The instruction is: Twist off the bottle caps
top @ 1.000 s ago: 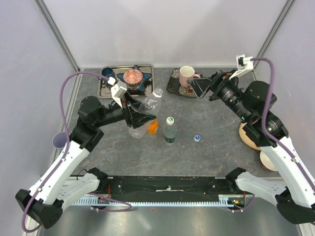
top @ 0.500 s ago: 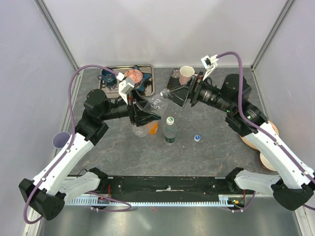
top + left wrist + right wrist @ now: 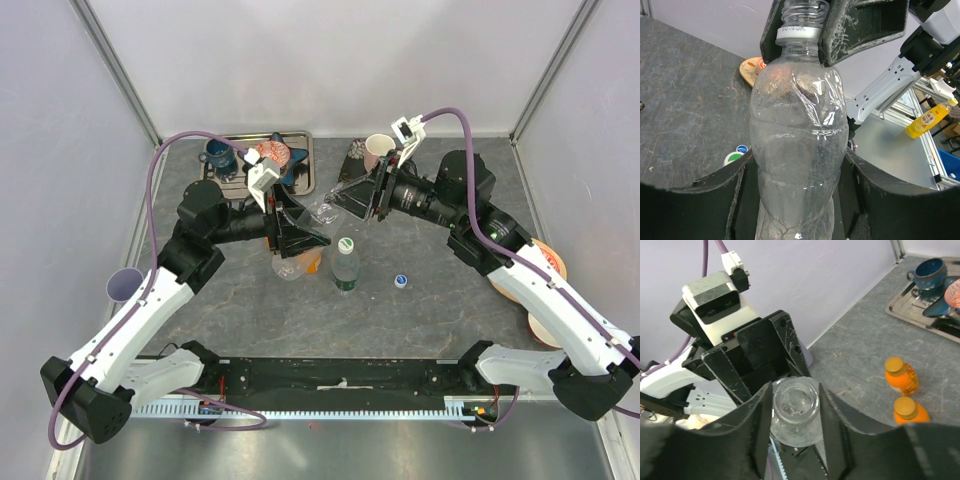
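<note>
While the left gripper point(image 3: 797, 200) clamps the capless clear bottle point(image 3: 797, 125) and the right gripper point(image 3: 795, 402) pinches its neck, a handover seems next, needing 1 release.

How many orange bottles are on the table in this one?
2. One orange bottle stands capped in the right wrist view, the other beside it, nearer that camera. Overhead, the left gripper partly hides them.

Bright even light, soft shadows, glints on the clear bottle point(image 3: 797, 150)
</note>
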Controlling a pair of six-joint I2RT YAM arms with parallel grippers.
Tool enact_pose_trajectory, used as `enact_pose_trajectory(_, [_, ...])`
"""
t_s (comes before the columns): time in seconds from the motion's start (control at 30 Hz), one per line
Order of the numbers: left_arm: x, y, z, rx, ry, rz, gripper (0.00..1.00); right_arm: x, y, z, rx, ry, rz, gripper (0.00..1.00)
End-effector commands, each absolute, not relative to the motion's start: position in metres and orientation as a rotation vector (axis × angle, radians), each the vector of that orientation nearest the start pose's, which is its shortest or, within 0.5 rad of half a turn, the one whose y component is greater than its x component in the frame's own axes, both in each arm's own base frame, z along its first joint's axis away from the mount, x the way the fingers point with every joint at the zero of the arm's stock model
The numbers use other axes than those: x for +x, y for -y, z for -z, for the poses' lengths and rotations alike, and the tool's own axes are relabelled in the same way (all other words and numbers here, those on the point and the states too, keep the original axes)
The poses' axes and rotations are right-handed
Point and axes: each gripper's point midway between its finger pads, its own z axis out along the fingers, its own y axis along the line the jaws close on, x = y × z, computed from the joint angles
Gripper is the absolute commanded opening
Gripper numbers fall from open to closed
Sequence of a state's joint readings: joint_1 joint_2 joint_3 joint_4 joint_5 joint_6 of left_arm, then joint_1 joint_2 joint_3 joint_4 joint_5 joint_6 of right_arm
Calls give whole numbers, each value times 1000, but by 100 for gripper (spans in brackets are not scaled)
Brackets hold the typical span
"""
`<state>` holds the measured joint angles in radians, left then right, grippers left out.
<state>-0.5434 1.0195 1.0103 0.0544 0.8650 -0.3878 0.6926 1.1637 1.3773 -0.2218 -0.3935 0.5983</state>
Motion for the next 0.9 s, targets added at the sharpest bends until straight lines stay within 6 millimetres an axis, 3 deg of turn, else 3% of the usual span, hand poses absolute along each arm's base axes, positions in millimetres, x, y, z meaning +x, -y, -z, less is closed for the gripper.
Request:
enact_pose_trajectory(0.0, [179,280,-392,902,-1383,1351,39,226,-302,-449,-426,-1621,-1285,37])
enact_pose_trajectory(0.2, [186,275,-388,855,-1427,1300,53,226,-296,-448,-404,-1626,-1264,0])
enact_pose_trajectory(0.37, [219,249,-384,628,-1524,1059,61,255,-266,-451,-282,-1653,-1009,0])
enact_pose_trajectory(0.4, [221,238,-383,582,-1545,1008,71,269,-245,-452,-182,-1684,-872,0])
enact_pose_trajectory(0.43, [235,224,-380,486,-1572,912,85,282,-238,-446,-144,-1716,-783,0])
enact_pose_trajectory(0.47, [237,216,-380,452,-1580,864,87,290,-227,-445,-119,-1723,-700,0])
enact_pose_trajectory(0.5, [241,208,-379,411,-1591,822,90,300,-205,-450,-31,-1719,-570,0])
enact_pose_trajectory(0.53, [243,191,-377,340,-1605,752,90,309,-197,-446,1,-1729,-503,0])
enact_pose_trajectory(0.57, [244,184,-377,310,-1606,722,91,315,-188,-446,38,-1727,-444,0])
enact_pose_trajectory(0.6, [243,177,-376,284,-1607,697,99,320,-178,-450,58,-1714,-395,0])
enact_pose_trajectory(0.7, [239,154,-378,202,-1589,621,99,336,-158,-452,121,-1699,-255,0])
enact_pose_trajectory(0.8, [232,131,-384,124,-1559,562,99,355,-119,-441,260,-1684,17,0])
enact_pose_trajectory(0.87, [222,121,-388,100,-1520,557,99,367,-94,-420,331,-1688,222,0])
